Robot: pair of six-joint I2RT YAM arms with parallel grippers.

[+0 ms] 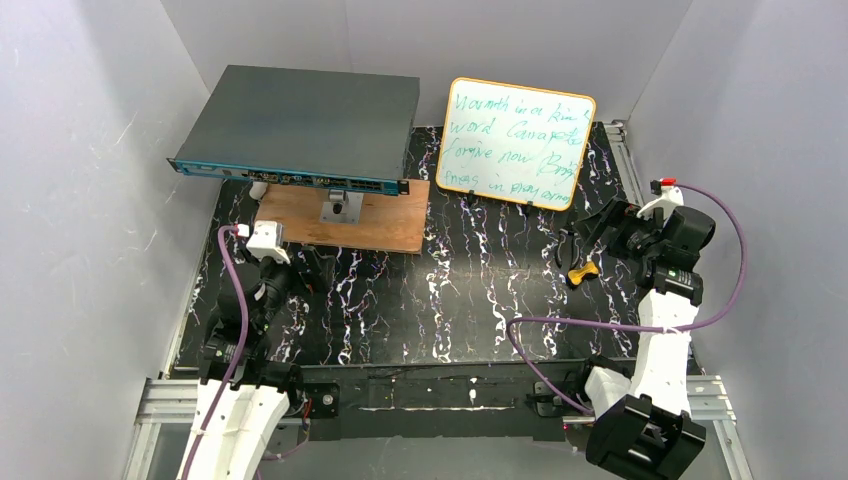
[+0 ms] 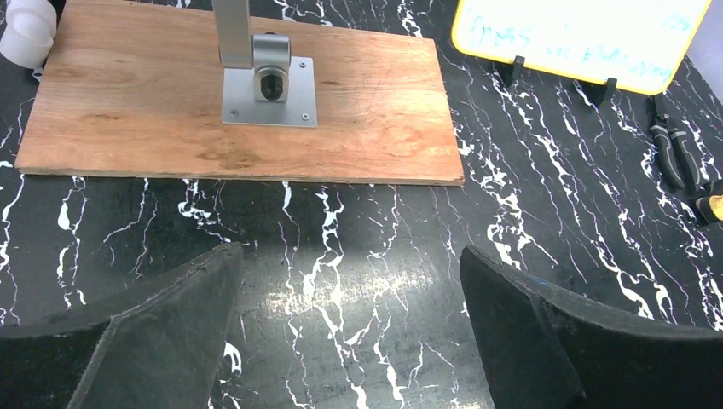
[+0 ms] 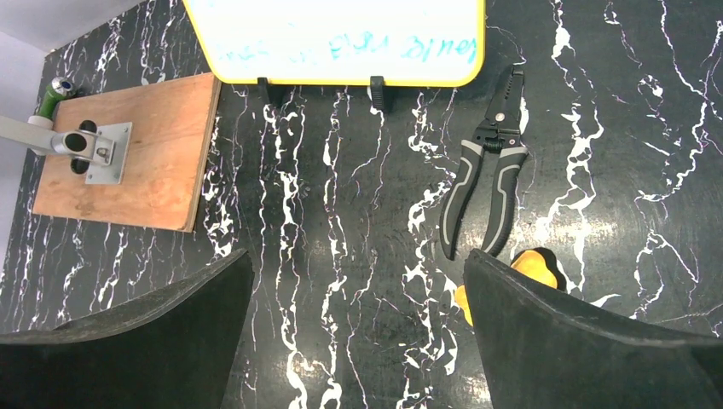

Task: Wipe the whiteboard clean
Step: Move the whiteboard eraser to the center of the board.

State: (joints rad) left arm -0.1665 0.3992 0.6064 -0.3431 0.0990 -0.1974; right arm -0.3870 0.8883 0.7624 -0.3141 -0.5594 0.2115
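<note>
The whiteboard (image 1: 518, 143) stands propped on black feet at the back right of the mat, yellow-framed and covered with green handwriting. Its lower edge shows in the left wrist view (image 2: 580, 38) and in the right wrist view (image 3: 341, 34). My left gripper (image 1: 312, 265) is open and empty over the mat, in front of the wooden board; its jaws (image 2: 349, 256) stand wide apart. My right gripper (image 1: 592, 228) is open and empty (image 3: 358, 256), high over the mat in front of the whiteboard. A small yellow and black object (image 1: 583, 271) lies beside its right finger (image 3: 533, 264).
A dark-grey flat box (image 1: 300, 125) sits raised at the back left above a brown wooden board (image 1: 380, 225) with a metal bracket (image 2: 268, 85). Black-handled pliers (image 3: 486, 196) lie in front of the whiteboard's right end. White walls enclose the black marbled mat (image 1: 420, 310).
</note>
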